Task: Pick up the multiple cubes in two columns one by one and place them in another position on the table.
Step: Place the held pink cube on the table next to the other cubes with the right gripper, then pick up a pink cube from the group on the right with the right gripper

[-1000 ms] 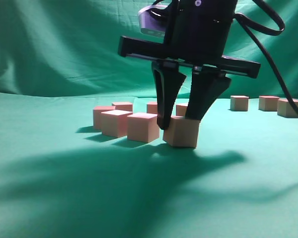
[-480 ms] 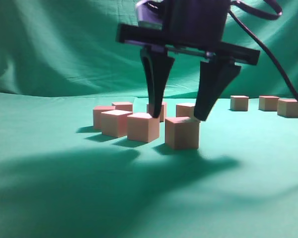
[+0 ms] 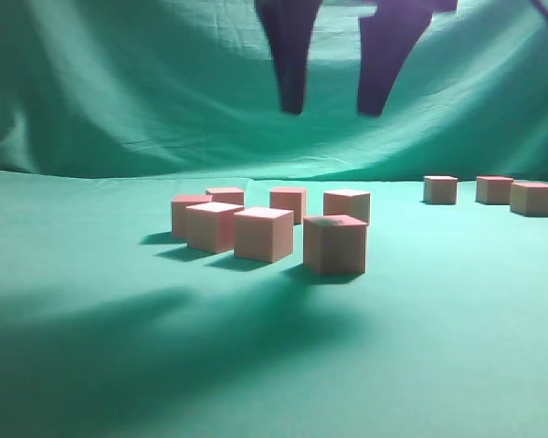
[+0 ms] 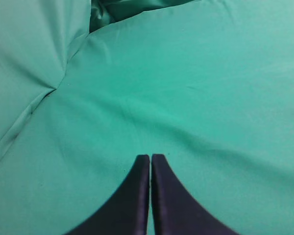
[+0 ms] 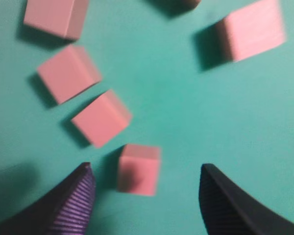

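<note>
A teal cloth table (image 3: pixel 457 347) fills the lower frame, w/ matching backdrop (image 3: pixel 119 82) behind. At top centre the right gripper (image 3: pixel 333 108) is seen raised well above the blocks, fingers spread wide, nothing held. Seven pinkish cubes (image 3: pixel 333 244) are clustered at centre in two rows; three more (image 3: pixel 493 190) sit at far right. In left wrist view, the left gripper (image 4: pixel 150 157) is seen pressed closed over bare cloth.

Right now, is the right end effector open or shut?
Open. The right end effector has its fingers spread wide, nothing between them; the nearest cube sits on the table below.
</note>
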Motion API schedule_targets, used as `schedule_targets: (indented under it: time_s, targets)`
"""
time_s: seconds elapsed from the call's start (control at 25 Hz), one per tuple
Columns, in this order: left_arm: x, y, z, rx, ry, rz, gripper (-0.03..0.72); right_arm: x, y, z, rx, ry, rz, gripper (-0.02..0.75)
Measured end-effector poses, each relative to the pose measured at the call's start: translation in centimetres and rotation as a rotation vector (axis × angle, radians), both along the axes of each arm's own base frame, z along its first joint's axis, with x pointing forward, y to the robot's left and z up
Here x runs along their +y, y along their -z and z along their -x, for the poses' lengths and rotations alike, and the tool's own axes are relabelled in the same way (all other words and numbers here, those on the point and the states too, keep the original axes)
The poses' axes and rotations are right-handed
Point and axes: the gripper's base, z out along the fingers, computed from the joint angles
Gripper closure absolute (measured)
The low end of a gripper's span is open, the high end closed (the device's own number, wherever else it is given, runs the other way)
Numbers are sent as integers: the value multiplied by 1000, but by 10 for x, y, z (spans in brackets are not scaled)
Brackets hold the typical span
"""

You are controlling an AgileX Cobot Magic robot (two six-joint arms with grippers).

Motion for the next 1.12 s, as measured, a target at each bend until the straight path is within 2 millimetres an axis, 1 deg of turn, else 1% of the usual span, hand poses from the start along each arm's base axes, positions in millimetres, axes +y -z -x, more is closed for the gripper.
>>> schedule_targets:
  time_s: [0.16, 0.24, 0.32, 0.4, 0.48, 0.56, 0.64, 0.72, 0.8, 0.88, 1.0, 1.12]
  targets:
    - [0, 0, 0, 0, 0, 0, 688, -12, -33, -21, -202, 3, 146, 315]
    - [0, 0, 0, 0, 0, 0, 688, -26, -46, -32, -279, 45, 187, 315]
    - [0, 0, 0, 0, 0, 0, 688, -46, -55, -42, -312, 104, 204, 315]
    - [0, 0, 0, 0, 0, 0, 688, -75, -60, -56, -316, 183, 221, 315]
    - [0, 0, 0, 0, 0, 0, 688, -107, -59, -69, -303, 272, 234, 315]
    - [0, 0, 0, 0, 0, 0, 688, -142, -59, -80, -278, 376, 229, 315]
    - [0, 0, 0, 0, 0, 0, 688, -170, -54, -87, -238, 444, 208, 315]
    - [0, 0, 0, 0, 0, 0, 688, -191, -44, -97, -205, 456, 159, 315]
    - [0, 0, 0, 0, 0, 0, 688, -200, -30, -107, -176, 424, 88, 315]
    - [0, 0, 0, 0, 0, 0, 688, -208, -10, -117, -146, 412, 39, 315]
    - [0, 0, 0, 0, 0, 0, 688, -224, 18, -131, -124, 427, 25, 315]
    - [0, 0, 0, 0, 0, 0, 688, -231, 39, -141, -112, 419, 11, 315]
